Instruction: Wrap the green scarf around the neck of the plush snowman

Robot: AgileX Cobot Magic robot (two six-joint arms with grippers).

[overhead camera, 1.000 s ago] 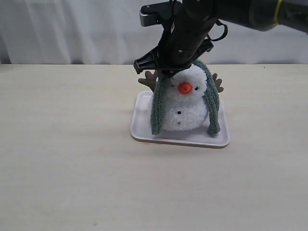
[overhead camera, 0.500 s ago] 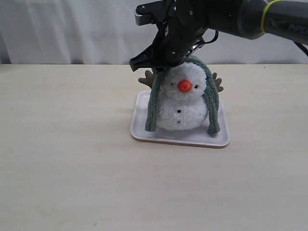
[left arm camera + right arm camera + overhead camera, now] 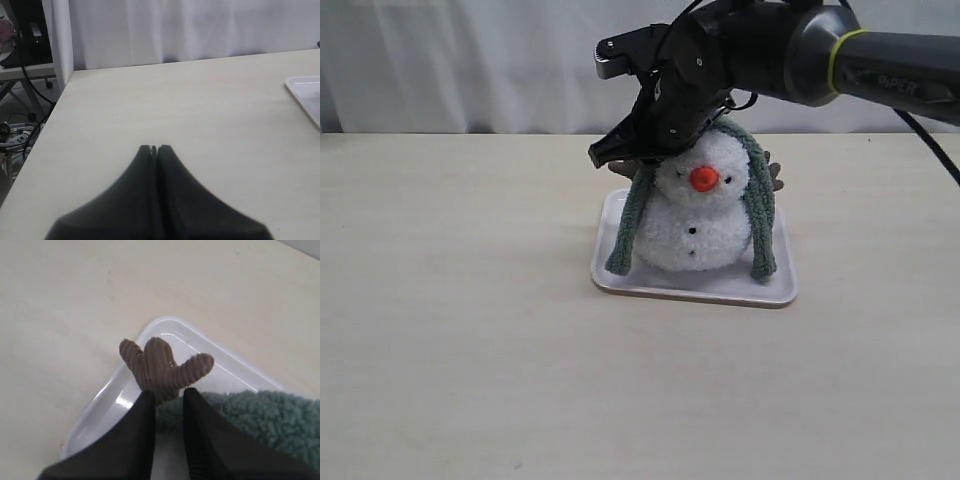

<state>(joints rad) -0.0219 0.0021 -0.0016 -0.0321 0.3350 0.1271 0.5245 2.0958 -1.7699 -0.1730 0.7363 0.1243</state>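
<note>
The plush snowman (image 3: 705,215) stands upright on a white tray (image 3: 610,272). The green scarf (image 3: 624,228) lies over its head, with one strand down each side; the right strand (image 3: 761,222) hangs to the tray. The neck is partly hidden by the strands. My right gripper (image 3: 638,158) sits at the snowman's upper left, part open at the left strand, which hangs slanted outward. In the right wrist view the fuzzy scarf (image 3: 260,415) runs between the right gripper's (image 3: 169,392) jaws, beside the brown branch arm (image 3: 161,365). My left gripper (image 3: 154,148) is shut and holds nothing.
The tray's corner (image 3: 306,93) shows far off in the left wrist view, over bare tabletop (image 3: 200,110). The table's edge, with cables and a stand on the floor (image 3: 20,125), lies beyond it. A white curtain (image 3: 470,60) hangs behind the table.
My right gripper has shifted left with the scarf's left strand, and that strand's lower end has swung outward to the tray's left edge. The snowman and the right strand stay put.
</note>
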